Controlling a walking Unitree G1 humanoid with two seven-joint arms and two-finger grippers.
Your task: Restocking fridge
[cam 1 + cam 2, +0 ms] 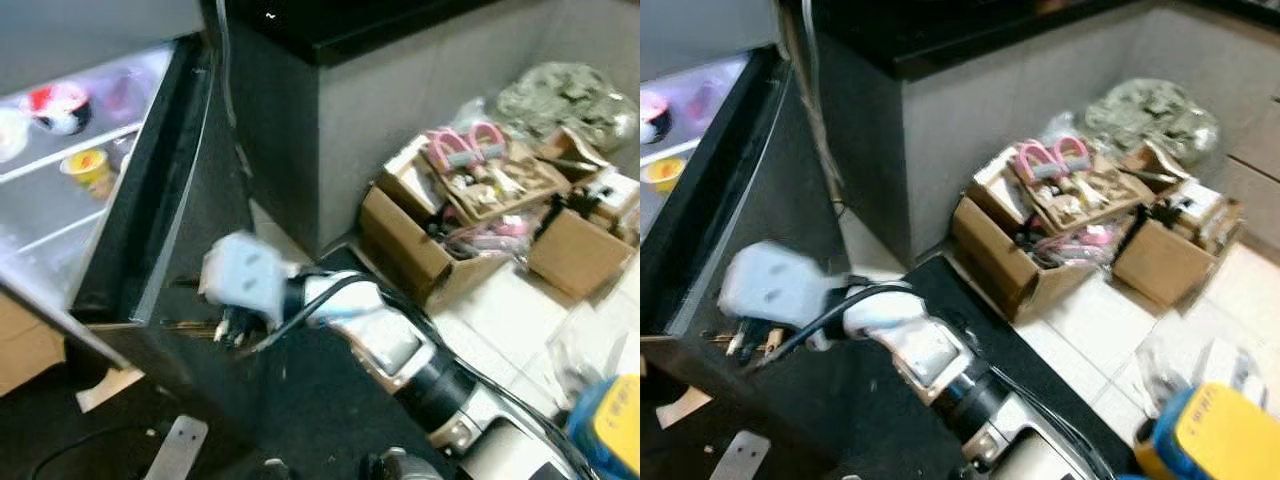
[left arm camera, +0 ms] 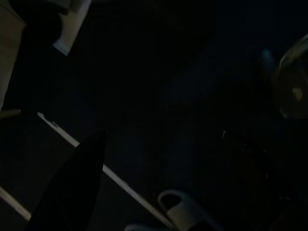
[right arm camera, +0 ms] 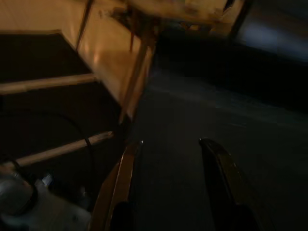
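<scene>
The fridge (image 1: 150, 200) stands open to the left of the right gripper (image 3: 168, 159), its dark door edge and side wall running down toward the claw; on the lit shelves inside, up and to the left of the claw, sit a red-and-white container (image 1: 58, 107) and a small yellow-topped cup (image 1: 88, 168) — any print on them is too blurred to read. The right gripper hangs low beside the fridge's bottom corner; in its wrist view the two black fingers (image 3: 219, 183) stand apart with nothing between them, pointed at the dark fridge door. Its white wrist housing (image 1: 240, 275) and silver arm (image 1: 400, 350) reach in from the lower right, a black cable looped over them. Of the left gripper (image 2: 72, 187) two dark fingers show in a very dark wrist view, spread wide apart. To the right of the claw, against a grey counter base (image 1: 400, 110), lie open cardboard boxes (image 1: 420, 240) heaped with clutter, pink-handled items (image 1: 465, 145) on top; behind them a camouflage-patterned bundle (image 1: 565, 100); at the near right a yellow-and-blue object (image 1: 1220, 435) on pale tiles — no writing legible anywhere.
</scene>
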